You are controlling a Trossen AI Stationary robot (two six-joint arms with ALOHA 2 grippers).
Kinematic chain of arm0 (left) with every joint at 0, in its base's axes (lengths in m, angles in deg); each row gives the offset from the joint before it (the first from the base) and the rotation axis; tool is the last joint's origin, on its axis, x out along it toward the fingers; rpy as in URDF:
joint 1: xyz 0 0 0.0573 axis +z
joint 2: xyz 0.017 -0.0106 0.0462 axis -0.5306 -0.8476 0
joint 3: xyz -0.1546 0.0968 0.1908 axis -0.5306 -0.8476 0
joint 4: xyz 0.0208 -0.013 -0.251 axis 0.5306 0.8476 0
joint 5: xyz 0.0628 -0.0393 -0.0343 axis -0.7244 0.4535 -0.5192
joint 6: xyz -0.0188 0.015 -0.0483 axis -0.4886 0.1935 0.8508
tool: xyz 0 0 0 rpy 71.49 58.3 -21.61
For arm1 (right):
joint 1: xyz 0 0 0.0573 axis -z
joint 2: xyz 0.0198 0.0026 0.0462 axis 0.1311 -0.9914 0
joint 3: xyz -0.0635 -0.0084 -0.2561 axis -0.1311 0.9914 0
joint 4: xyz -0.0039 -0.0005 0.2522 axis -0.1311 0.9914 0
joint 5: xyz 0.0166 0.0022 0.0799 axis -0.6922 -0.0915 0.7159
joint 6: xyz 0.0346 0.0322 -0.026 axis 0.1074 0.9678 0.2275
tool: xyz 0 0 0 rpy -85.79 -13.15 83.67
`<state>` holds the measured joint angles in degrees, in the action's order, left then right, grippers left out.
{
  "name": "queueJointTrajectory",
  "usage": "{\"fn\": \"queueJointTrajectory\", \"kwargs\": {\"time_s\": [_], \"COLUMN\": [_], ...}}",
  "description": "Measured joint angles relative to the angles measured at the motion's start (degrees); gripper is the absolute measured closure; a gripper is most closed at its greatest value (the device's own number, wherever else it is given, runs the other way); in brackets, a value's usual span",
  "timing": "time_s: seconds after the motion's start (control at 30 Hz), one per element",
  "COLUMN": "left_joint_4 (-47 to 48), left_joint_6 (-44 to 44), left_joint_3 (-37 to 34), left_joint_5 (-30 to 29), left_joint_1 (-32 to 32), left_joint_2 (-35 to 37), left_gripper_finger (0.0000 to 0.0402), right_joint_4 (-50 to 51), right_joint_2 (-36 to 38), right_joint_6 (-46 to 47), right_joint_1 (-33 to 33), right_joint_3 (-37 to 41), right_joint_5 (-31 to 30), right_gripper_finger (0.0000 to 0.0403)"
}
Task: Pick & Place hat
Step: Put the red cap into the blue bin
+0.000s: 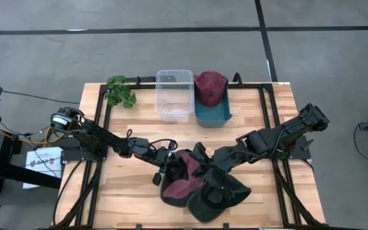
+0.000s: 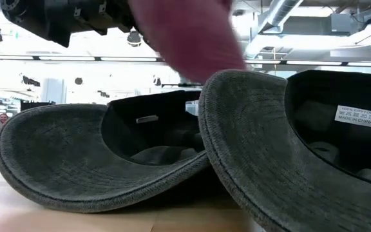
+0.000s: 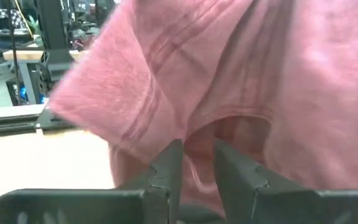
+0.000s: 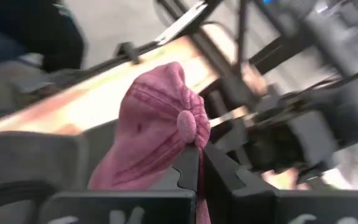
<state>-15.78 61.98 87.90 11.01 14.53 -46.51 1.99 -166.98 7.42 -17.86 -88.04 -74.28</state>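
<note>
From above, both arms reach toward the middle of the bench's [image 1: 126,191] near edge, where a heap of hats lies: a maroon hat [image 1: 179,181] among dark grey hats [image 1: 219,191]. The left gripper [image 1: 166,167] sits at the heap's left side on the maroon hat, and the right gripper [image 1: 204,165] meets it from the right. At the far edge stand a clear plastic bin [image 1: 174,96] and, touching it on the right, a teal bin [image 1: 213,115] with another maroon hat [image 1: 209,86] resting on it; a green plant sprig [image 1: 120,91] lies nearer the far left corner. From table height, two dark grey hats [image 2: 95,167] lie brim-up in front, with maroon cloth [image 2: 185,38] raised behind them. The left wrist view shows the left gripper [image 3: 197,177] with its fingers narrowly apart, pinching a fold of the maroon hat [image 3: 229,74]. The right wrist view shows the right gripper [image 4: 200,171] pressed together on the maroon hat's [image 4: 154,137] cloth just below its crown button.
</note>
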Motion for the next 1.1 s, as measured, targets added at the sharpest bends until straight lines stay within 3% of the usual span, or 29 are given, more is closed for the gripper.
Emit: {"fn": "queueJointTrajectory", "kwargs": {"time_s": [0.13,0.27,0.47,1.1], "left_joint_4": [0.01,-0.06,0.35,3.83], "left_joint_6": [0.0,0.25,1.11,2.6], "left_joint_3": [-0.42,-0.42,-0.42,-0.44], "left_joint_5": [0.02,0.02,0.04,0.08], "left_joint_1": [0.0,-0.04,-0.09,-3.3], "left_joint_2": [0.02,0.02,0.03,0.07], "left_gripper_finger": [0.0314,0.0314,0.0314,0.0314], "right_joint_4": [6.25,10.22,14.92,23.77], "right_joint_2": [-0.02,0.0,0.0,0.87], "right_joint_6": [3.92,9.15,14.48,25.53], "right_joint_1": [0.32,1.6,2.79,5.81], "right_joint_3": [-0.95,-1.66,-1.66,-1.64], "right_joint_5": [4.95,14.47,21.24,22.48], "right_gripper_finger": [0.0403,0.0403,0.0403,0.0403]}}
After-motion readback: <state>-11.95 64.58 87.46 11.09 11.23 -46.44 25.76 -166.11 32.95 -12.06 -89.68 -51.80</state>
